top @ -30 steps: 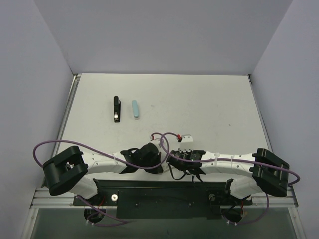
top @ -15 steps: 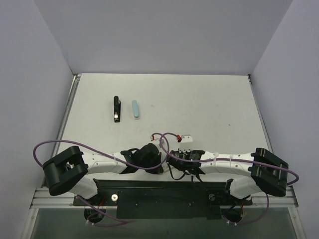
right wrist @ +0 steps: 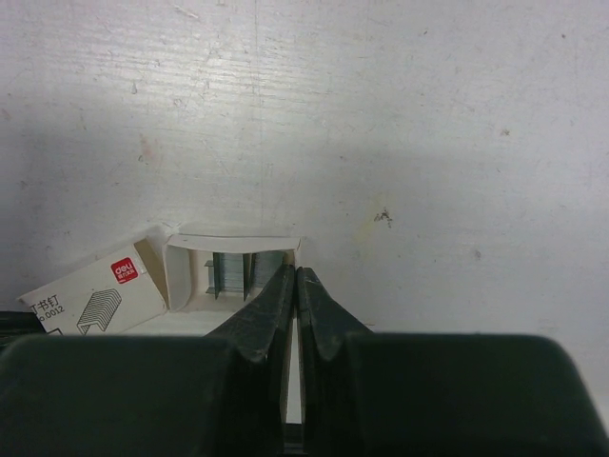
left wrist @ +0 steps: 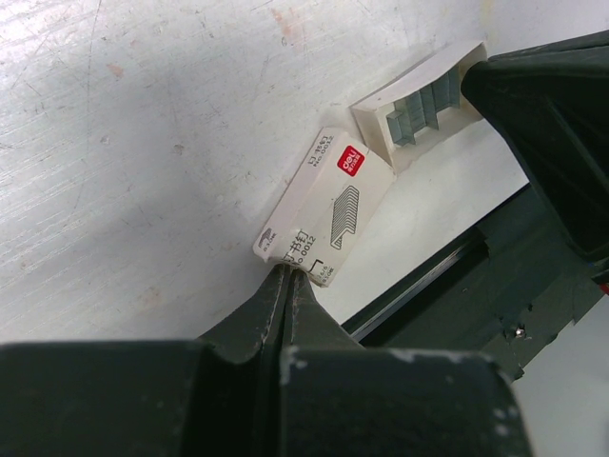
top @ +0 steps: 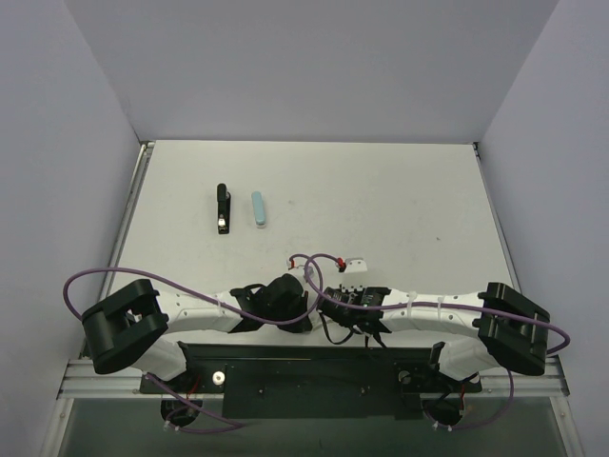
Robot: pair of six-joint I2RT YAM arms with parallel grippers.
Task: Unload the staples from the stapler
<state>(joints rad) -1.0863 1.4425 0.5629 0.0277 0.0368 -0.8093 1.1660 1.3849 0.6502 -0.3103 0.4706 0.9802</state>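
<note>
The black stapler (top: 222, 209) lies at the far left of the table, with a light blue oblong piece (top: 257, 209) beside it. A white staple box lies near the arms: its sleeve with a red logo (left wrist: 325, 202) and its open tray holding grey staples (left wrist: 416, 107). The box also shows in the top view (top: 356, 262). My left gripper (left wrist: 288, 273) is shut, its tips at the sleeve's near edge. My right gripper (right wrist: 294, 276) is shut, its tips against the tray's (right wrist: 233, 269) right end. Both grippers are far from the stapler.
Both arms are folded low at the near edge, wrists meeting mid-table (top: 324, 303). A black base rail (top: 304, 367) runs along the front. Purple cables loop over the arms (top: 190, 283). Grey walls enclose the table on three sides.
The right arm's elbow has shifted very slightly. The stapler, the blue piece, the staple box and the left arm have not moved.
</note>
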